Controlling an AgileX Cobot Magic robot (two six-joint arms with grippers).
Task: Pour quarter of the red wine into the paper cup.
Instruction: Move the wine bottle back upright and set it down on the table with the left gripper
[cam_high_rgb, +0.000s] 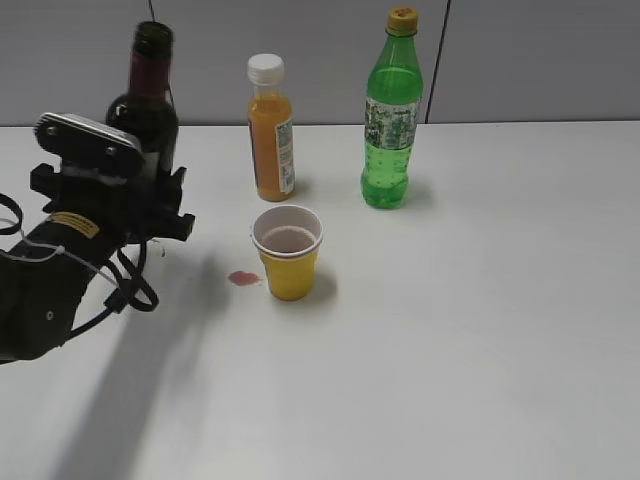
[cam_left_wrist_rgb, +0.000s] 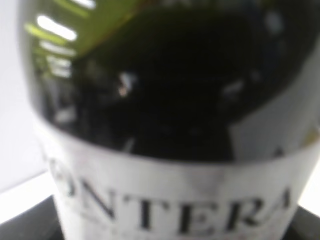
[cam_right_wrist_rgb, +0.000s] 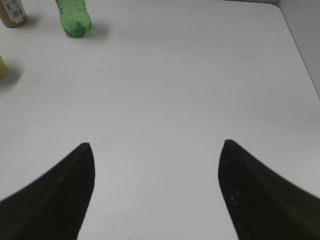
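The left gripper (cam_high_rgb: 150, 205) has its fingers clenched on the wine (cam_high_rgb: 146, 100), upright at the desk's (cam_high_rgb: 480, 330) left. The cup (cam_high_rgb: 288, 252) stands near centre, holding dark liquid, a red spot (cam_high_rgb: 243, 278) beside it. The right gripper (cam_right_wrist_rgb: 156, 172) hangs released over bare desk.

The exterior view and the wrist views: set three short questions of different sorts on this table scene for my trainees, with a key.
1. True or false: the paper cup already holds some reddish liquid.
2. Which thing stands nearest the left end effector? A) green soda bottle B) wine bottle C) orange juice bottle
3. Fill in: on the table, just left of the cup, lies a small red ____.

Key
1. True; a dark red layer shows inside.
2. B; the wine bottle stands upright and uncapped at that end effector.
3. Spill. The right end effector is open over bare table.
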